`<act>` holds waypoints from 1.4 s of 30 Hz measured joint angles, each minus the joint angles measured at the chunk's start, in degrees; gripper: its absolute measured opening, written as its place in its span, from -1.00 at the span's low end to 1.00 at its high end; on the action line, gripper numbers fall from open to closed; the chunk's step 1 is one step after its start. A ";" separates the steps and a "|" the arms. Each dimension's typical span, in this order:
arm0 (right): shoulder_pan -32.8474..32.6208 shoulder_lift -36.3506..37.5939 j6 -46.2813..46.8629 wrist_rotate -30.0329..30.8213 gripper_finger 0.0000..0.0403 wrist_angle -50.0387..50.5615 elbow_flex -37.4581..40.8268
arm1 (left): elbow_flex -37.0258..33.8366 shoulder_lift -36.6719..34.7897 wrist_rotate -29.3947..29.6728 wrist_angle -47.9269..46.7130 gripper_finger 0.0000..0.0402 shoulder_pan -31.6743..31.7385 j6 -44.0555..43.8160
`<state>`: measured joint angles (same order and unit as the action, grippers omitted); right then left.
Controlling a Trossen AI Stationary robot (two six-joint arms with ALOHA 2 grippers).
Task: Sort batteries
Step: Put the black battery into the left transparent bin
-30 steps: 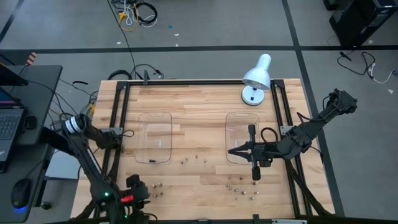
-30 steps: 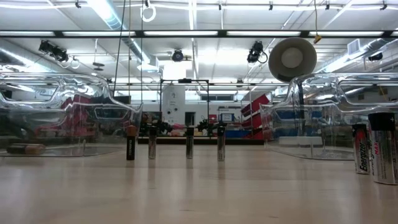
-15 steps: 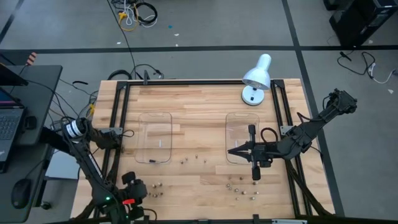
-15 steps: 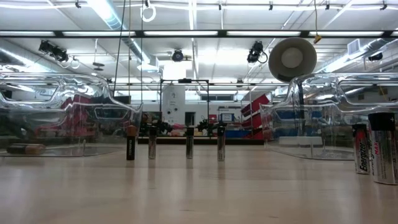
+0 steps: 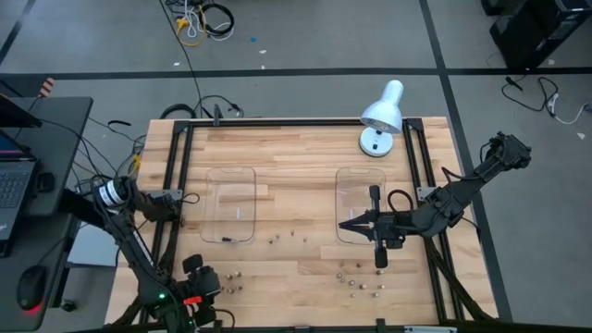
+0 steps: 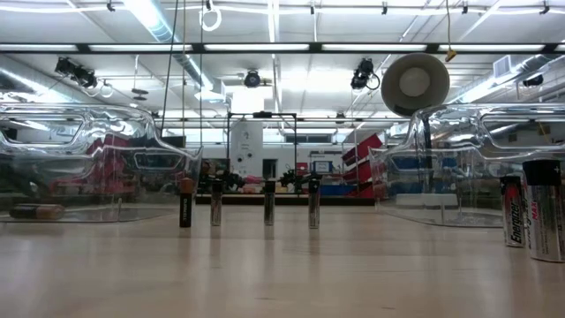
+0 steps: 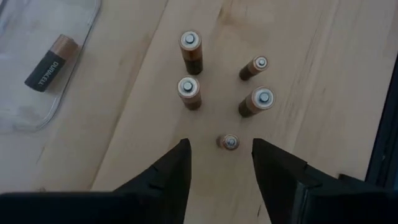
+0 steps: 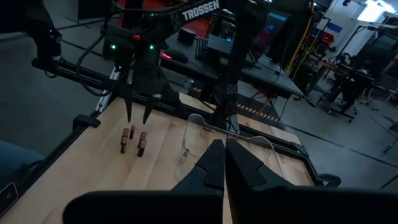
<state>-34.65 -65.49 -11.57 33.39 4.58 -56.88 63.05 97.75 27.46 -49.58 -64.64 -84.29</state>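
Several brown-and-black batteries stand upright on their ends on the wooden table near its front left corner. My left gripper hovers over them, open and pointing steeply down; its fingers flank the nearest small battery without touching it. One battery lies on its side in the left clear tray. My right gripper is shut, held high over the near edge of the right clear tray. More batteries stand in a row and in a cluster.
A white desk lamp stands at the far right of the table. A black frame rail runs along the table's left side, close to my left arm. Bare wood lies between the two trays.
My left gripper has shifted a little toward the table's far side and moved lower over the battery group. The batteries have not moved.
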 joint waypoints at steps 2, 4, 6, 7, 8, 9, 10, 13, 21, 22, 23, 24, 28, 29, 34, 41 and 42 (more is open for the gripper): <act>0.00 0.00 0.02 0.00 -0.99 0.21 0.00 | 0.00 0.19 0.76 0.17 -0.14 0.00 0.02; 0.00 0.00 0.02 0.00 -0.99 0.20 0.00 | 0.00 0.27 1.60 0.48 -0.14 0.00 0.11; 0.00 0.00 0.04 0.00 -0.99 0.24 0.00 | 0.00 0.27 1.99 0.45 -0.14 0.00 0.16; 0.00 0.00 0.04 -0.02 -0.99 0.24 0.00 | -0.04 0.27 2.08 0.50 -0.14 0.00 0.17; 0.00 0.00 0.04 0.00 -0.99 0.24 0.00 | -0.25 0.27 2.21 0.65 -0.14 -0.02 0.17; 0.00 0.00 0.04 0.00 -0.99 0.24 0.00 | -0.60 0.27 2.41 0.99 -0.14 -0.02 0.17; -0.01 0.00 0.04 0.00 -0.99 0.24 0.00 | -1.12 0.27 2.47 1.68 -0.14 -0.02 0.20; 0.00 0.00 0.04 0.00 -0.99 0.30 0.00 | -3.36 0.27 2.49 5.51 -0.14 0.00 0.22; 0.00 0.00 0.06 -0.02 -0.99 0.30 0.00 | -6.26 0.29 1.14 9.76 -0.14 -0.02 0.22; -0.01 0.00 0.06 -0.02 -0.99 0.29 0.00 | -6.32 0.29 0.85 9.62 -0.15 -0.02 0.22; -0.01 0.00 0.06 -0.02 -0.99 0.28 0.00 | -6.32 0.29 0.68 9.64 -0.16 -0.02 0.22; 0.00 0.00 0.06 -0.01 -0.99 0.28 0.00 | -6.32 0.29 0.68 9.67 -0.17 -0.02 0.22; -0.01 0.00 0.06 -0.02 -0.99 0.28 0.00 | -6.32 0.29 0.57 9.72 -0.31 -0.02 0.22; -0.01 0.00 0.06 -0.02 -0.99 0.28 0.00 | -6.32 0.29 0.56 9.75 -0.35 -0.02 0.22; -0.01 0.00 0.06 -0.02 -0.99 0.28 0.00 | -6.32 0.29 0.51 9.73 -0.56 -0.02 0.22; -0.02 0.00 0.06 -0.02 -0.99 0.28 0.00 | -6.32 0.29 0.53 9.71 -0.75 -0.02 0.22; 0.00 0.00 0.06 -0.02 -0.99 0.28 0.00 | -6.32 0.29 0.53 9.68 -0.77 -0.02 0.22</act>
<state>-34.66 -65.49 -11.51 33.36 4.86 -56.88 56.73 98.04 27.99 -39.90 -64.66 -84.07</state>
